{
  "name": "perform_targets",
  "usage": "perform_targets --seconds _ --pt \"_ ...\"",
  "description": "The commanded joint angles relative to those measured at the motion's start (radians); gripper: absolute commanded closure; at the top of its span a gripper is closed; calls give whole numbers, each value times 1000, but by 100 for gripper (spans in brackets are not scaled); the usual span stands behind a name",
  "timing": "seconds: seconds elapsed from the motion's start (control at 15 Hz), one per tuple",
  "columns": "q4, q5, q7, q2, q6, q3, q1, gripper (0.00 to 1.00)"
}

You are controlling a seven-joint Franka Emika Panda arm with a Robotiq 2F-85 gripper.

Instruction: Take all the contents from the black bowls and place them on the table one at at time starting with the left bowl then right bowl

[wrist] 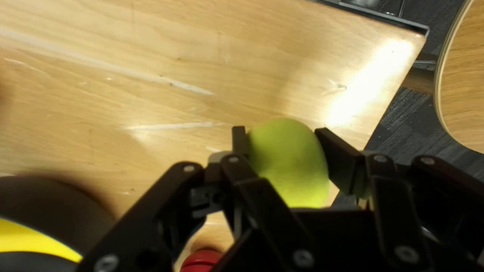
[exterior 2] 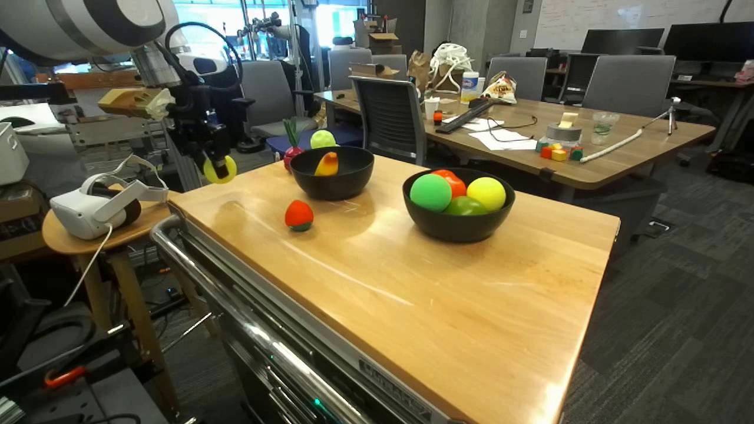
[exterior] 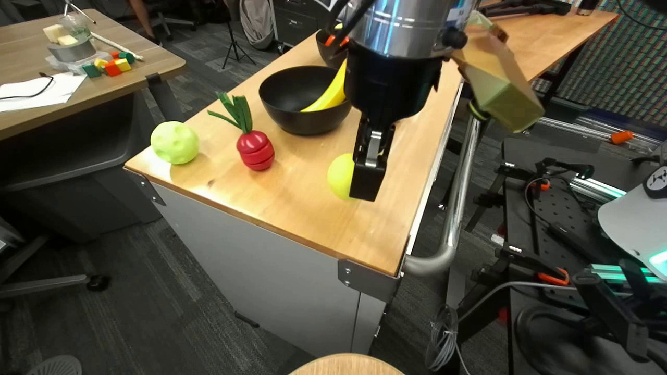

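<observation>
Pinching the yellow ball (wrist: 289, 166) above the table (exterior 2: 500, 294), apart from the banana bowl (exterior 2: 333, 184)

Holds the yellow ball from two opposite sides with the gripper (wrist: 285, 145), seemingly firmly. From the banana bowl, hangs toward the corner between the rail (exterior: 462, 177) and the end edge (exterior: 245, 211), with a shadow (exterior 2: 230, 215) below on the wood. Held there probably to get a free place for setting down, away from the other pieces.

Note, between the banana bowl and the end edge, a red beet (exterior: 254, 146); farther from this bowl, a lime ball (exterior: 175, 142); and near this bowl, on its rail side, a small red piece (exterior 2: 299, 214). Likely spaced so as not to touch or roll together.

Inside the banana bowl, see the banana (exterior: 333, 94), leaning on the wall; no other piece visible there. To be counted, probably, as the left bowl, almost finished. Leave for later the fuller bowl (exterior 2: 456, 229), on the far side of the banana bowl from the end edge, with a green ball (exterior 2: 430, 192), a yellow sphere (exterior 2: 486, 194), a dark green piece (exterior 2: 465, 206) and a red-orange piece (exterior 2: 456, 182).

For lowering, use the open wood between the banana bowl and the corner, but mind the drop past the end edge, with a wooden stool (wrist: 465, 94) beyond. Being round, may roll; better to touch the wood first, then to open slowly.
</observation>
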Motion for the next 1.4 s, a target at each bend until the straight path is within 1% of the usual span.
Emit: perform_targets --seconds 0.0,0.13,0.2,0.27,0.33,0.4,0.47,0.53,0.6,0.67,0.93,1.0,1.07,1.2,1.33 --pt "43 -19 -25 86 69 -9 2 77" --pt "67 -24 -32 137 75 -18 5 77" --pt "78 -27 -33 154 75 -23 8 73" --pt "91 -24 -39 161 69 -25 11 48" --pt "99 -25 -41 159 61 -26 12 28" --pt "106 -26 -45 157 56 -27 12 25" --pt "115 -28 -49 153 49 -28 13 19" --pt "124 -36 -53 148 43 -30 14 9" --pt "135 -40 -64 141 26 -32 15 2" --pt "144 -33 -86 132 4 -30 15 0" --pt "185 -22 -173 72 -111 -32 3 0" --pt "204 10 -260 55 -178 -27 -3 0" --pt "223 71 -356 36 -268 -19 -6 0" --pt "253 134 -497 -25 -420 -26 -11 0" --pt "296 150 -642 -89 -579 -44 -19 0"
